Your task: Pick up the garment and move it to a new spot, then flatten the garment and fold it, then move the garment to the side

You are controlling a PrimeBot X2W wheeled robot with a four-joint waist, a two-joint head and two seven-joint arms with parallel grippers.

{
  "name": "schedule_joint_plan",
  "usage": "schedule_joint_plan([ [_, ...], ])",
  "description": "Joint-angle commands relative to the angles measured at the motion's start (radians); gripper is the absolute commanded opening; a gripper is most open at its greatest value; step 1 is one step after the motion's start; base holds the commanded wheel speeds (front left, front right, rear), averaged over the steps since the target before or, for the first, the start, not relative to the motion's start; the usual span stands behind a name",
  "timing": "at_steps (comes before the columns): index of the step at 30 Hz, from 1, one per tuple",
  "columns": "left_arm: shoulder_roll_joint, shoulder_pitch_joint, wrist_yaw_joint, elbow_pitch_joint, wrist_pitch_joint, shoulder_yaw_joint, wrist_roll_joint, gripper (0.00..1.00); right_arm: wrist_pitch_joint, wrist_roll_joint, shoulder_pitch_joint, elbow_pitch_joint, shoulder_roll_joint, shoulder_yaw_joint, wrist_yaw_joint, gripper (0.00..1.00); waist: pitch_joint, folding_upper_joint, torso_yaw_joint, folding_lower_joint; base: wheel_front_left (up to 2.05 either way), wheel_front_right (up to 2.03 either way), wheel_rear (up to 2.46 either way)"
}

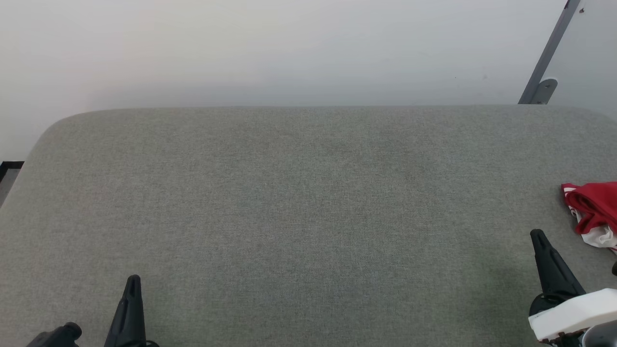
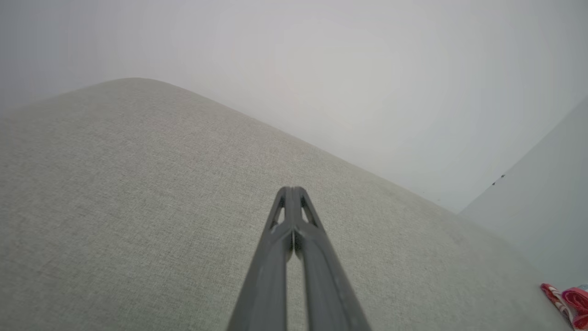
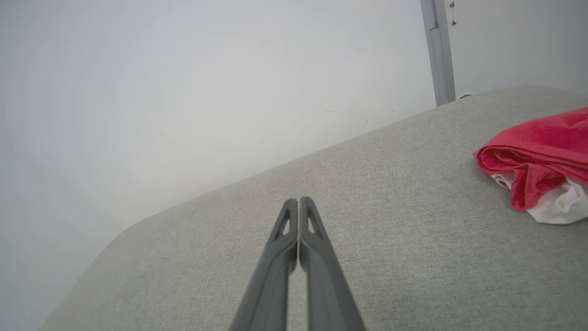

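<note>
Garment (image 1: 594, 202) is dwarfed by the grey fabric-covered tabletop (image 1: 299, 207) that spans my head view. The tabletop is rounded at its far corners, with a pale wall (image 1: 289, 48) behind it. The garment lies bunched in a red heap with white cloth poking out underneath. It sits at the right side of the tabletop and is partly cut off by the frame. From my right wrist camera the garment (image 3: 537, 147) is off to the right of the fingers, apart from them. A slanted grey post (image 1: 549, 48) stands against the wall past the right corner. My right gripper (image 1: 537, 234) sits near the heap without touching it, jaws pressed together on nothing. My left gripper (image 1: 133, 278) is at the lower left, well apart from the garment, its jaws likewise closed and empty.
</note>
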Motion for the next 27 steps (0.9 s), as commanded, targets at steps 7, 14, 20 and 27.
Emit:
schedule_joint_plan([
  [7, 0.008, -0.055, 0.001, 0.012, 0.031, 0.000, -0.145, 0.00, 0.018, 0.116, -0.042, 0.010, 0.018, -0.016, 0.000, 0.00, 0.000, 0.0000, -0.001, 0.0000, 0.00, 0.00, 0.00],
  [14, 0.006, -0.078, 0.001, 0.026, 0.055, -0.001, -0.248, 0.00, 0.031, 0.200, -0.056, 0.027, 0.037, -0.022, 0.000, 0.00, 0.000, 0.0000, -0.002, 0.0000, 0.00, 0.00, 0.00],
  [20, 0.004, -0.097, 0.001, 0.038, 0.074, -0.001, -0.330, 0.00, 0.041, 0.267, -0.066, 0.041, 0.052, -0.027, 0.000, 0.00, 0.001, 0.0000, -0.003, 0.0000, 0.00, 0.00, 0.00],
  [27, 0.001, -0.115, 0.001, 0.050, 0.095, -0.001, -0.406, 0.00, 0.051, 0.329, -0.076, 0.053, 0.067, -0.032, 0.000, 0.00, 0.001, 0.0000, -0.004, 0.0000, 0.00, 0.00, 0.00],
])
